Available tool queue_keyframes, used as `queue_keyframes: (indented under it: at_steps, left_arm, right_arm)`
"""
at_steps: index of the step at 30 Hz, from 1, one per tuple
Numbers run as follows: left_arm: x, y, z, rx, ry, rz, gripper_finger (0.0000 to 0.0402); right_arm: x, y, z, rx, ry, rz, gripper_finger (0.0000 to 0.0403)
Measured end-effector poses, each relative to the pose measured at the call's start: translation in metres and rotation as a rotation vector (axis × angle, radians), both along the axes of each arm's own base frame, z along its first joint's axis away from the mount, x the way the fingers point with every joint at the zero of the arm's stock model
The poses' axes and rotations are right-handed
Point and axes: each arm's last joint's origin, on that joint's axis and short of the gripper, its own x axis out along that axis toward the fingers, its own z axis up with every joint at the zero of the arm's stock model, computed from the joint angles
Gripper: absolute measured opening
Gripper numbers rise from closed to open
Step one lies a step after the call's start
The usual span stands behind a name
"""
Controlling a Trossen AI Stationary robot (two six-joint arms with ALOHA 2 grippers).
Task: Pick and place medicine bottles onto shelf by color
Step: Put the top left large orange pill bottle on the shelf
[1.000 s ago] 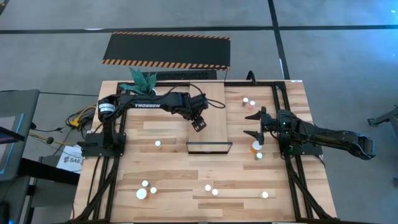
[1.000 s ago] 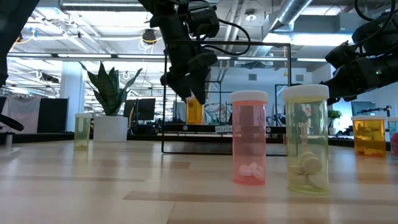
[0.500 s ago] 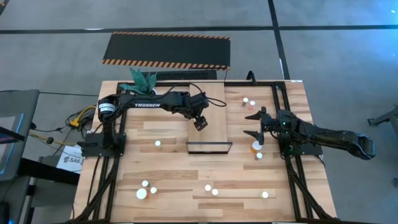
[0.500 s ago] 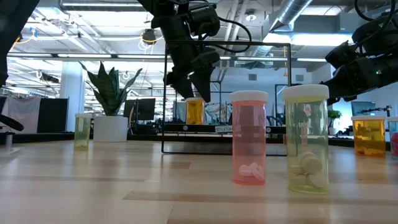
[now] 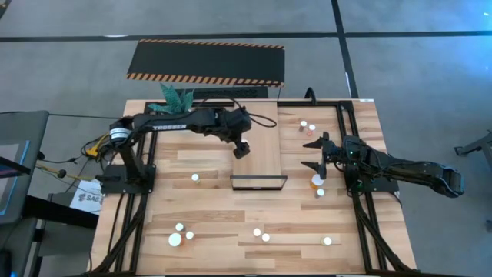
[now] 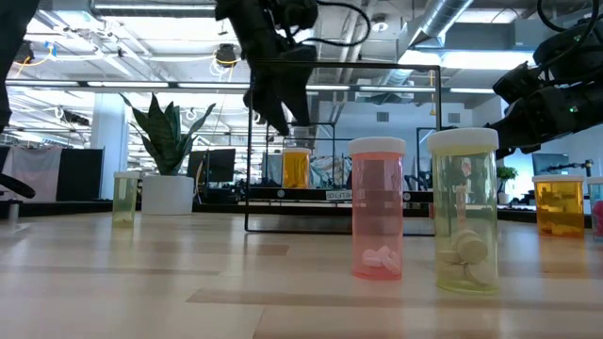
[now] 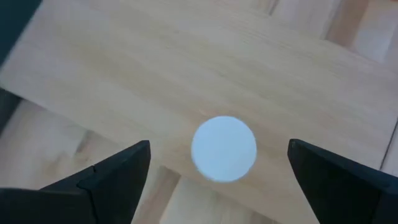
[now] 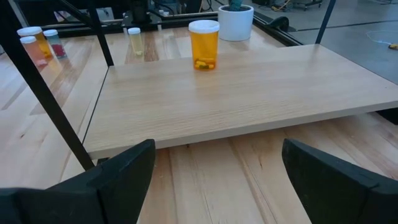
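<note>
Orange and white-capped, one medicine bottle [image 8: 204, 45] stands upright on the shelf [image 5: 257, 146], close to its left long edge; from my left wrist camera I look straight down on its white cap [image 7: 224, 149]. My left gripper [image 5: 241, 148] hangs just above that bottle with its fingers [image 7: 106, 176] spread wide apart on either side of the cap, touching nothing and holding nothing. A second ago the bottle sat between those fingers, lifted clear of the board; now it rests on the pale wood and the gripper has let go and risen almost straight up.

My right gripper [image 5: 317, 154] waits over the table just right of the shelf, fingers [image 8: 118, 171] wide apart and empty, unmoved since then. A second orange bottle [image 5: 316, 182] stands on the tabletop right beside it. Pink [image 6: 377, 209] and yellowish [image 6: 464, 209] bottles stand on the near table planks.
</note>
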Motion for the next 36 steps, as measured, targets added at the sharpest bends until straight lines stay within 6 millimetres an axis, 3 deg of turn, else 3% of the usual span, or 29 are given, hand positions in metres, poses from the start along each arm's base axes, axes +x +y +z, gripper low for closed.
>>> queue_keyframes:
  at_steps: [4,8,15,20,25,36]
  left_arm:
    - [-0.022,-0.004,0.001,0.03,-0.01,0.031,0.0368]
    - [-0.055,-0.008,-0.001,0.053,-0.142,0.09,0.0368]
    - [-0.105,-0.026,-0.041,0.159,-0.611,0.075,0.0368]
    - [-0.124,-0.043,-0.07,0.229,-0.833,0.0,0.0368]
    - [-0.126,-0.052,-0.091,0.241,-0.799,-0.079,0.0368]
    - [-0.101,-0.05,-0.129,0.3,-0.795,-0.129,0.0363]
  right_arm:
    - [0.0,0.0,0.0,0.0,0.0,0.0,0.0374]
    - [0.0,0.0,0.0,0.0,0.0,0.0,0.0374]
    - [0.0,0.0,0.0,0.0,0.001,0.0,0.0374]
    - [0.0,0.0,0.0,0.0,0.0,0.0,0.0374]
    - [0.0,0.0,0.0,0.0,0.0,-0.001,0.0374]
    - [0.0,0.0,0.0,0.0,0.0,0.0,0.0374]
